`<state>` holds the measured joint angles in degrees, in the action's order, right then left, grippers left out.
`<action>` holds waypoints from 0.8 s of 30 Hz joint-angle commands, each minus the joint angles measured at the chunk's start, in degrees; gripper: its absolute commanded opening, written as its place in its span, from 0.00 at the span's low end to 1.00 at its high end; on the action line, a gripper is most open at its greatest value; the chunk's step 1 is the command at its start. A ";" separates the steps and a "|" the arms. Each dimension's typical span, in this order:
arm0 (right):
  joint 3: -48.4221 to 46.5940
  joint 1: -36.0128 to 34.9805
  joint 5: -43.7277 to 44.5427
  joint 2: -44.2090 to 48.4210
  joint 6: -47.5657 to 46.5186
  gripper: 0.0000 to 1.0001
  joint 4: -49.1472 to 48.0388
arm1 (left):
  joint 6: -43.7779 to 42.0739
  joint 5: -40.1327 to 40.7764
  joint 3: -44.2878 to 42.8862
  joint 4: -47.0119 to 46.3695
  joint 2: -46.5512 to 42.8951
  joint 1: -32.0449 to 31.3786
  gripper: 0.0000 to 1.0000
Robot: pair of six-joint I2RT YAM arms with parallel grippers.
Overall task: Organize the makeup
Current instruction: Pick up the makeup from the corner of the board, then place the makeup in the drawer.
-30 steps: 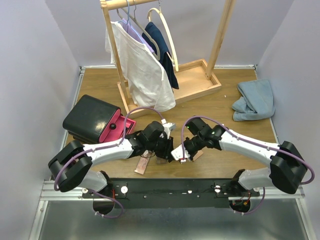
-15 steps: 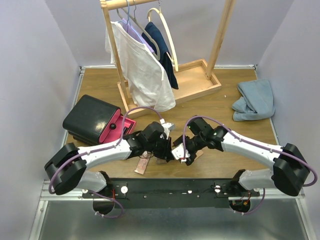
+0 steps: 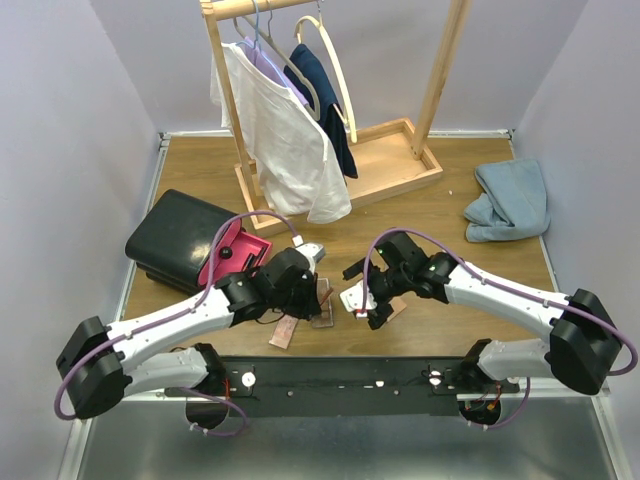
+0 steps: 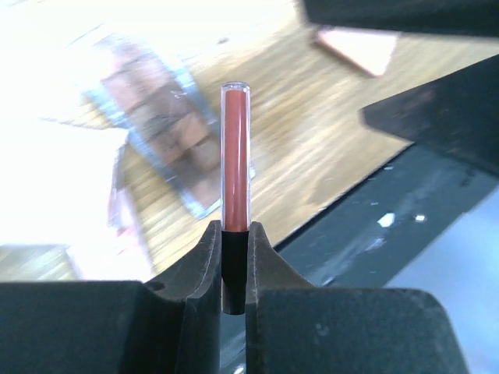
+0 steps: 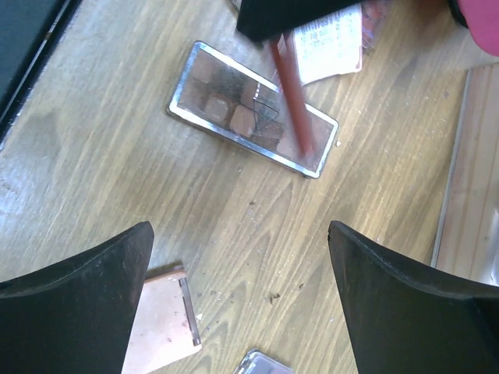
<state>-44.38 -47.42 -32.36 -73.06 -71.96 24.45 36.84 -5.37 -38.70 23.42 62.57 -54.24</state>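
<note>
My left gripper [image 4: 235, 234] is shut on the black end of a slim dark-red tube [image 4: 235, 156], which sticks straight out from its fingers. In the top view the left gripper [image 3: 312, 290] hangs over a brown eyeshadow palette [image 3: 323, 303]. The right wrist view shows that tube [image 5: 295, 101] slanting above the palette [image 5: 253, 109]. My right gripper [image 5: 240, 226] stands wide open over bare wood, holding nothing, just right of the left one [image 3: 362, 300]. A peach compact [image 5: 164, 319] lies by its left finger. Another palette [image 3: 285, 332] lies near the table's front edge.
A black case [image 3: 180, 235] with a pink drawer [image 3: 235, 255] pulled out stands at the left. A wooden clothes rack [image 3: 385, 160] with hanging shirts fills the back. A blue cloth [image 3: 510, 200] lies at the right. A clear-edged item [image 5: 269, 365] shows at the bottom edge.
My right gripper has gone from shut to wide open and drawn slightly away. The left arm has pulled back to the left with the tube in its fingers.
</note>
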 commanded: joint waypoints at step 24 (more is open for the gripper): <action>2.37 0.49 3.09 -0.07 2.00 1.00 -3.53 | -7.05 21.88 -7.54 17.36 -15.36 14.51 0.00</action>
<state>-43.75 -47.22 -30.22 -73.08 -70.48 22.24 30.20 11.84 -45.84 40.47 49.19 -40.86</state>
